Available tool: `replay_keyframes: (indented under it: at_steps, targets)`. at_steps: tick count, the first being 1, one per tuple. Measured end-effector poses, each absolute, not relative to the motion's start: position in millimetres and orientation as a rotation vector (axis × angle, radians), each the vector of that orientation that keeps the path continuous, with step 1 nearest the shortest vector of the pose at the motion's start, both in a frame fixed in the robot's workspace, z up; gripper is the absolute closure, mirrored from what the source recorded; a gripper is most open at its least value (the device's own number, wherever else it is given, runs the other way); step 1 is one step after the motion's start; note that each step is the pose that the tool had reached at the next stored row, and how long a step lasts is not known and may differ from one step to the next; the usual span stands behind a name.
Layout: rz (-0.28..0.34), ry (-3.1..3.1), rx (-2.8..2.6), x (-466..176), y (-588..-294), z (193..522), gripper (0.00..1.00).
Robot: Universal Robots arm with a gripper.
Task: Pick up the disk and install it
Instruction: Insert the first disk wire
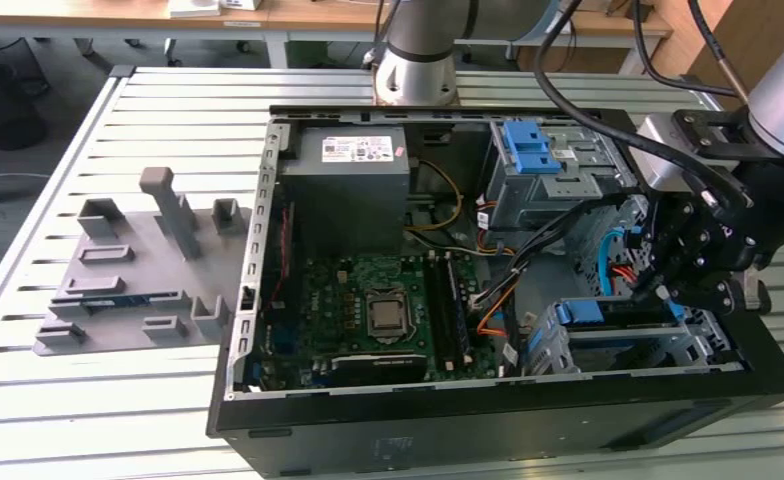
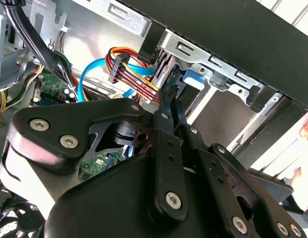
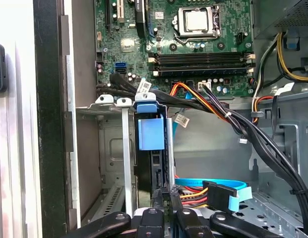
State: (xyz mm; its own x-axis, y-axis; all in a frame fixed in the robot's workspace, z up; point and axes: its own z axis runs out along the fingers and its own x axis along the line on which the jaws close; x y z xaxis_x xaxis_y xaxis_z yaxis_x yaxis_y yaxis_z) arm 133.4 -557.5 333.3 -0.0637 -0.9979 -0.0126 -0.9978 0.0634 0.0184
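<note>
You're looking at the open case (image 1: 499, 420) lying on the table, with the motherboard (image 1: 372, 310) filling its middle. The drive cage (image 1: 692, 345) is sitting in the case's corner nearest the arm. The disk (image 3: 151, 134) is standing on edge in that cage, its blue bracket facing the motherboard. Your gripper (image 3: 164, 193) is reaching inside the case with its fingers (image 2: 166, 106) drawn narrow, nearly together, tips pressing at the disk's edge

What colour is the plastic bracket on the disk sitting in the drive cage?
Blue; the disk bracket shows best in the first wrist view.
</note>
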Motion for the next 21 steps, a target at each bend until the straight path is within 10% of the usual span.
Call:
replay_keyframes:
  at_steps: [21]
  targets:
    - [-0.035,-2.288,2.147,133.4,-559.1,333.5,0.84]
